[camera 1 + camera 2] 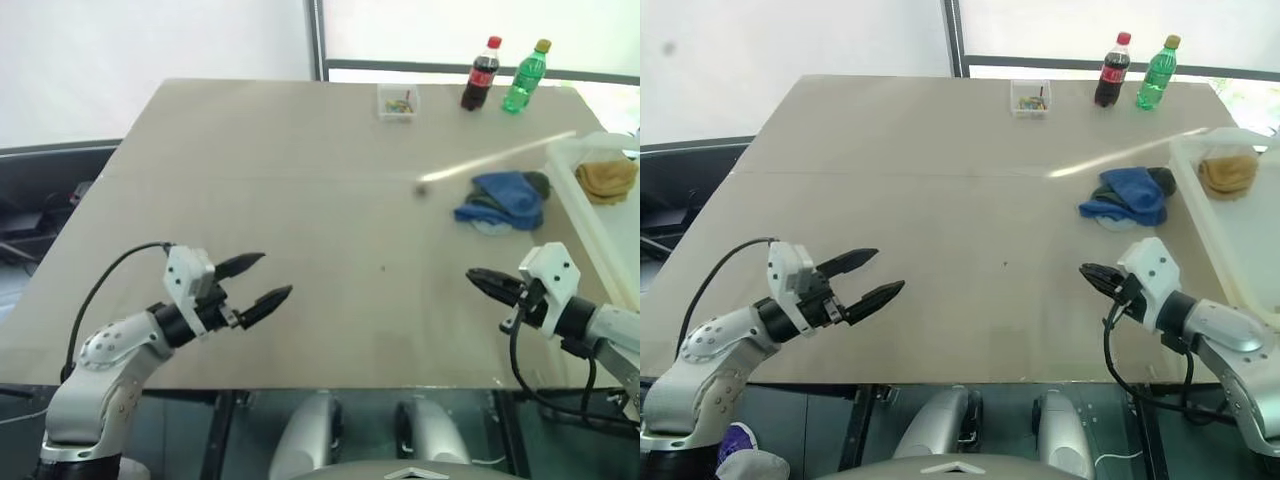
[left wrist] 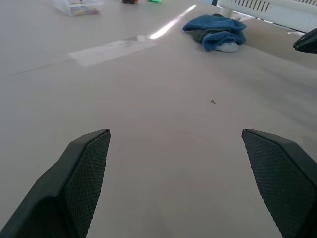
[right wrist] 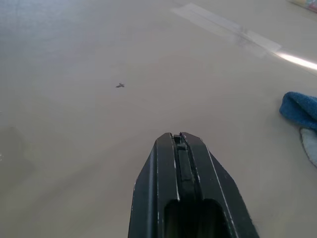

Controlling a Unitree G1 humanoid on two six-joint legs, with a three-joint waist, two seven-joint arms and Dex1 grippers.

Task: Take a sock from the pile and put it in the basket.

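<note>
Your left gripper (image 1: 262, 280) hangs released, your right gripper (image 1: 478, 279) clenched and empty. A yellow sock (image 1: 606, 179) lies in the basket (image 1: 590, 225), far right, beside the pile (image 1: 502, 199).

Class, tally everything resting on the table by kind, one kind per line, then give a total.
Plastic drink bottles: 2, red-capped cola and green
Small clear plastic box of coloured bits: 1
Blue sock pile: 1
Large white plastic basket: 1
Total: 5
</note>
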